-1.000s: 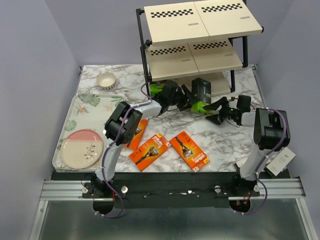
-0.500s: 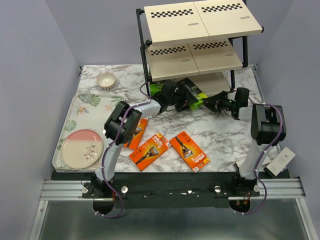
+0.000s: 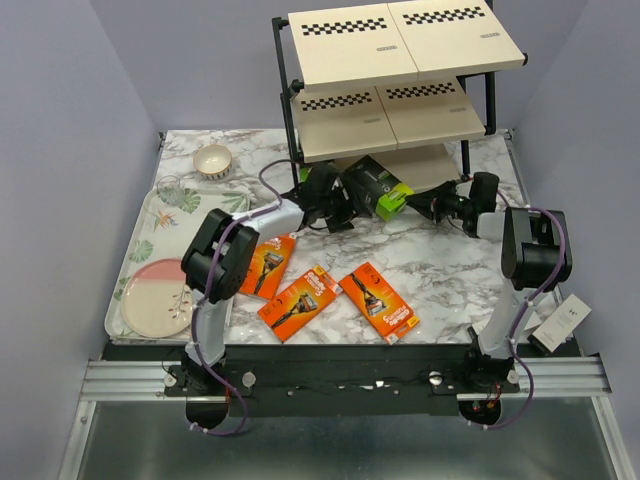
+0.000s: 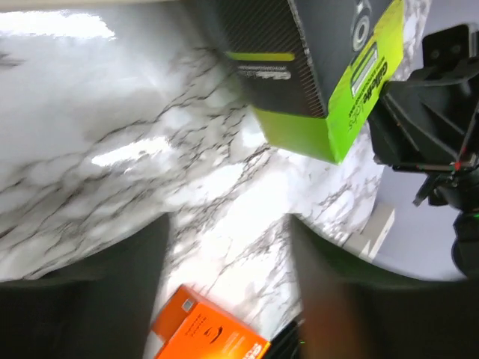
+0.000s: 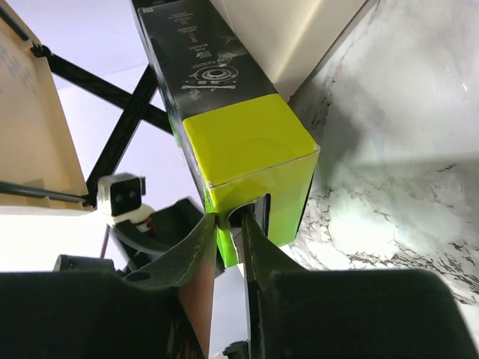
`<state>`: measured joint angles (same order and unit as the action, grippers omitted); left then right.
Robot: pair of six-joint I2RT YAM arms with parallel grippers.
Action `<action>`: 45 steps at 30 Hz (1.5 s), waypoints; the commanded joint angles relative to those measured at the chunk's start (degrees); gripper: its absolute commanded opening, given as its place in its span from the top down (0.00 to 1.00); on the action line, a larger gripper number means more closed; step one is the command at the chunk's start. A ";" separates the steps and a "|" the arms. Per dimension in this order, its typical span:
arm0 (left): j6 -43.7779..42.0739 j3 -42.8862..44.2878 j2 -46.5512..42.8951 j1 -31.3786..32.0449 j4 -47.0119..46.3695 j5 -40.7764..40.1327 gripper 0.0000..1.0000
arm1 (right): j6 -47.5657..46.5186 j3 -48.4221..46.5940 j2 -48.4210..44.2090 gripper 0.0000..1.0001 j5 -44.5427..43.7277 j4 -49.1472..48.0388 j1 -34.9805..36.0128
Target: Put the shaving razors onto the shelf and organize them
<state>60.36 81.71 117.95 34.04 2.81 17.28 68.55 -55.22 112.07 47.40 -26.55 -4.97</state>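
Right tool (image 3: 412,203) is being kept pressed together on the lime end of one black-and-lime razor pack (image 3: 370,183). The pinch is being shown plainly in the right wrist view.

Left tool (image 4: 228,221) is being held spread, with nothing between its fingers, just to the left of that pack.

Position: the pack is being held low over the far edge of the worktop (image 3: 450,270), right of centre, at the front of the shelf (image 3: 400,115). Its black end is being pushed under the middle board, alongside the lowest board. Whether it is already being borne by that board cannot be told.

Deciding relation: the pack is lying away from the right tool, toward the far left. Its long axis is being held oblique, from lime end at the tool to black end at the shelf. Judgement: seating it is being left to the right arm, by a push along that axis.

Count:
- Orange packs: three, being left flat near the near edge (image 3: 263,266), (image 3: 300,301), (image 3: 380,302).
- Black-and-lime: the one pinched, plus a green sliver (image 3: 304,174) mostly hidden behind the left arm, judged to be a second.
- Slim white box (image 3: 560,322): one, being seen beyond the near right corner; no other is being seen.
- Shelf: one, three tiers, top two bare.
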 commanded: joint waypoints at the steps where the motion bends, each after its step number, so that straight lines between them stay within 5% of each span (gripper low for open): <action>1: -3.14 -5.68 -6.68 -2.05 2.11 -2.42 0.46 | -1.31 -1.29 1.22 0.75 -1.25 0.35 0.31; 6: -3.23 -3.94 -3.79 -1.44 -2.54 -2.33 1.00 | -4.74 -2.43 1.22 0.75 -2.39 5.97 0.40; 21: -1.12 12.67 8.61 3.92 -2.54 -11.56 1.00 | -3.08 0.90 -3.61 0.99 -2.92 5.54 -0.73; 30: -2.17 12.87 7.56 4.54 0.61 -12.61 0.99 | -8.07 -2.08 -5.54 0.99 -2.14 9.84 -6.09; 37: -3.75 9.52 6.68 4.37 0.45 -13.15 0.99 | -22.31 -4.71 -7.31 0.54 -0.90 20.12 -9.09; 45: -5.16 8.90 5.71 5.68 0.35 -14.64 0.99 | -24.52 -4.89 -4.06 0.49 1.65 17.84 -9.00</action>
<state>57.41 91.57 127.07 38.85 3.16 5.78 46.87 -59.40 106.34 46.98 -8.73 -14.02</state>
